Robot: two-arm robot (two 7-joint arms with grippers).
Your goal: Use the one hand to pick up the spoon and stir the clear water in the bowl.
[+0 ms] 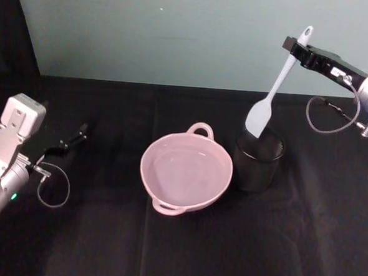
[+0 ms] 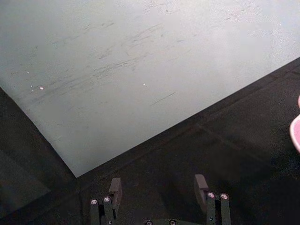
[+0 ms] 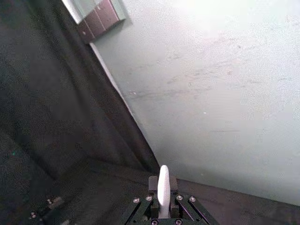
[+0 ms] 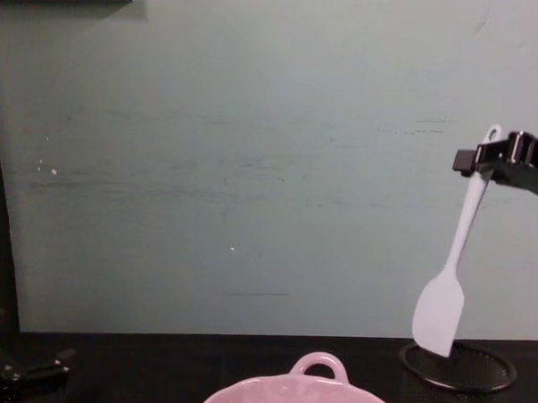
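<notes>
Spoon (image 1: pixel 280 81): white, and I see it held in the air by the top of its handle, just below the hole. It hangs tilted, with the blade lowest. The blade's lower edge sits at the rim of the mesh cup, and I cannot tell whether they touch.
Wall (image 4: pixel 253 165): pale green, behind everything.
Table (image 1: pixel 103 233): covered in black cloth.
Bowl (image 1: pixel 143 167): pale pink and glossy, standing upright at the middle of the table with one loop handle toward the wall and one toward me. It is just left of the mesh cup.
Water (image 1: pixel 185 172): clear, lying in the bowl; I make it out only by faint glints.
Mesh cup (image 1: pixel 257 161): black, upright, right beside the bowl and under the spoon blade.
Right gripper (image 1: pixel 294 46): raised high over the table's right side, fingers clamped on the spoon handle.
Left gripper (image 2: pixel 158 187): low over the cloth at the far left, well apart from the bowl, fingers spread with nothing between them.
</notes>
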